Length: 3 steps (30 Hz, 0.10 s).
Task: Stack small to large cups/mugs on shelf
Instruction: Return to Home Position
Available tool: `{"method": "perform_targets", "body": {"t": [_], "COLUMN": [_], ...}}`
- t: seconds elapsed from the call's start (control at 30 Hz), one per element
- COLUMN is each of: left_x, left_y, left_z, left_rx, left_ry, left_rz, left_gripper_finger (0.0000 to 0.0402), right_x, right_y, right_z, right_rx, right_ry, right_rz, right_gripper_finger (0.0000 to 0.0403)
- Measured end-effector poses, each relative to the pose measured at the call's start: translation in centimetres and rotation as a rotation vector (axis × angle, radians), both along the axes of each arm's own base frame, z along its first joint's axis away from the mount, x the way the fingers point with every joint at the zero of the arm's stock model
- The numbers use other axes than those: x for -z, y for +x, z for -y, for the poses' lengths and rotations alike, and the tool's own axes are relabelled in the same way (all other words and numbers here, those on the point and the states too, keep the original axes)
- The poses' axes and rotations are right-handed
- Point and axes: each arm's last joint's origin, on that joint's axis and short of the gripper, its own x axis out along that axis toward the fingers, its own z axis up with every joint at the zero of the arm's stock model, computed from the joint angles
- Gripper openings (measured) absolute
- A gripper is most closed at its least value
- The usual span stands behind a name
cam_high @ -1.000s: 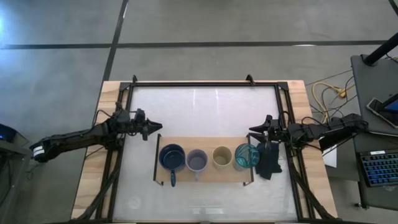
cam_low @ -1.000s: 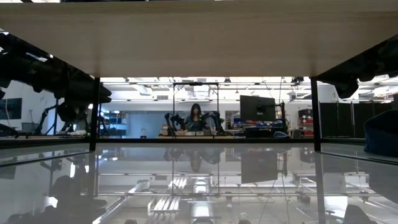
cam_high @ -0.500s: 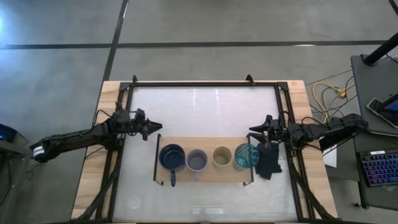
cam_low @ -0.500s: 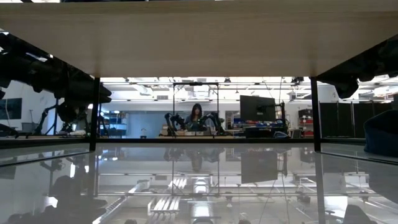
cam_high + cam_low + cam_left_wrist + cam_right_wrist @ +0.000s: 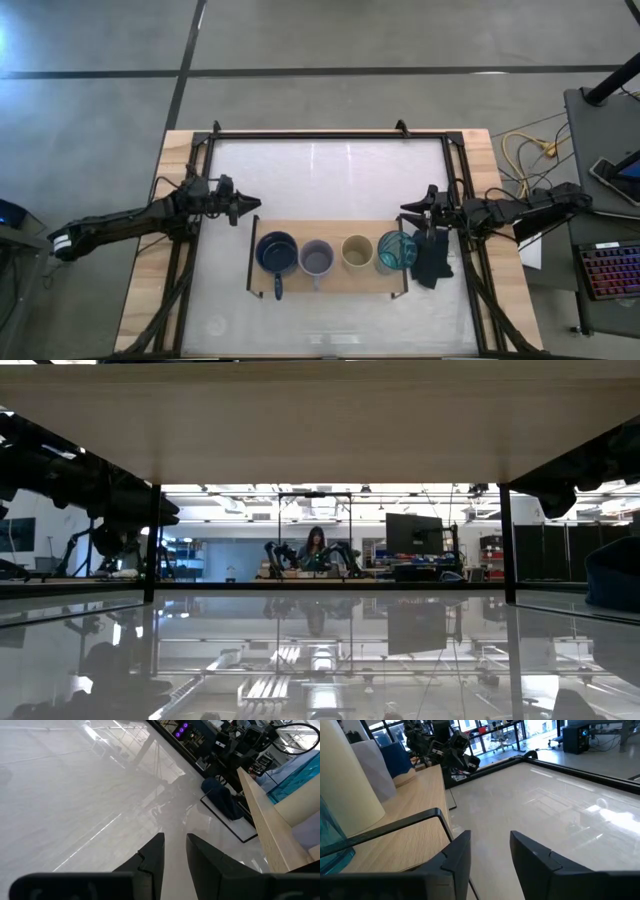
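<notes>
All 4 cups stand upright in one row on the shelf (image 5: pixel 330 284), which sits about mid-width on the white table (image 5: pixel 330 170). High view, L to R: navy mug (image 5: pixel 277 251), grey-lavender mug (image 5: pixel 317 258), tan cup (image 5: pixel 357 251), teal tumbler (image 5: pixel 396 250). Neighbours sit close together; whether any rims touch, can't tell. Navy mug's handle sticks out past the shelf's long edge, on the side facing away from both grippers. A dark cloth (image 5: pixel 432 258) lies on the table just beside the shelf's tumbler end, right by the black frame. The left gripper (image 5: pixel 175 840) hangs over bare table near the shelf's navy-mug corner, apart from shelf & mug; its fingers are a narrow gap apart w/ nothing btwn them. The right gripper (image 5: pixel 490 837) hangs near the tumbler-end corner, by the cloth's far edge, clear of the tumbler; fingers parted a bit wider, also empty. Low view looks under the shelf board, a black frame leg on each side, w/ a person (image 5: pixel 315 546) far off in the room behind.
</notes>
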Motion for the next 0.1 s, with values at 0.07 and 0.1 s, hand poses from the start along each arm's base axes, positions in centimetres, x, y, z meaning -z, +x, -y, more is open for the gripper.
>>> {"method": "perform_targets", "body": {"t": [0.07, 0.1], "left_x": [0.0, 0.0], "left_y": [0.0, 0.0], "left_z": [0.0, 0.0], "left_rx": [0.0, 0.0], "left_ry": [0.0, 0.0], "left_rz": [0.0, 0.0], "left_gripper_finger": [0.0067, 0.0067], "right_x": [0.0, 0.0], "right_y": [0.0, 0.0], "right_z": [0.0, 0.0], "right_rx": [0.0, 0.0], "right_ry": [0.0, 0.0], "right_rz": [0.0, 0.0], "right_gripper_finger": [0.013, 0.013]}}
